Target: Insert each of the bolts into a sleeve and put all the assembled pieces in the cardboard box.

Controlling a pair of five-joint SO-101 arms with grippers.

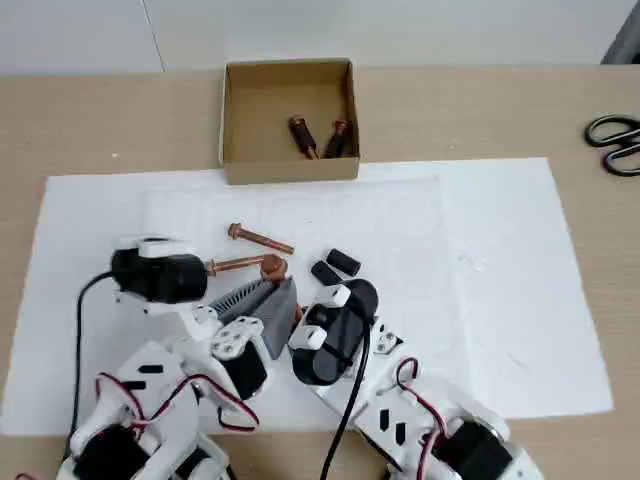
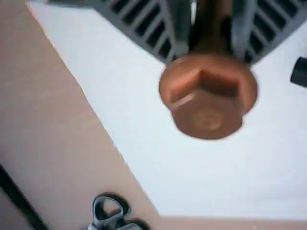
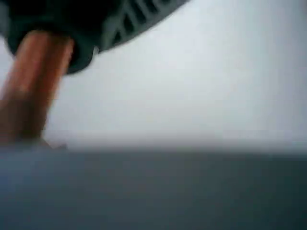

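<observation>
Your left gripper (image 1: pixel 278 290) is pinched narrow on a copper bolt (image 2: pixel 207 96), its shaft caught between the grey fingers (image 2: pixel 177 24). In the high view this bolt sits just left of centre. Its hex head (image 1: pixel 272 266) pokes out past the fingertips toward the top of the frame. Its long axis slants down and to the right, toward your right gripper (image 1: pixel 308 322). In the left wrist view the head faces almost straight at the lens. In the right wrist view your right gripper looks closed on a black sleeve (image 3: pixel 50 21), and the copper shaft runs out of that sleeve's mouth. You cannot tell how deep the bolt sits.

2 loose bolts lie on the white paper (image 1: pixel 500 300) left of centre. 1 (image 1: pixel 260 239) has its head at the upper left and slants down to the right. The other (image 1: pixel 235 265) is almost level, its right end just beside the held bolt's head. 2 loose sleeves lie side by side just right of centre, 1 (image 1: pixel 343 262) higher and 1 (image 1: pixel 325 273) lower, both slanting down to the right.

The cardboard box (image 1: pixel 290 170) stands open at top centre, its near wall on the paper's upper edge. In its right half are 2 assembled pieces, 1 (image 1: pixel 303 137) left and 1 (image 1: pixel 338 140) right, forming a V with their lower ends close. Scissors (image 1: pixel 612 143) lie at the right edge.
</observation>
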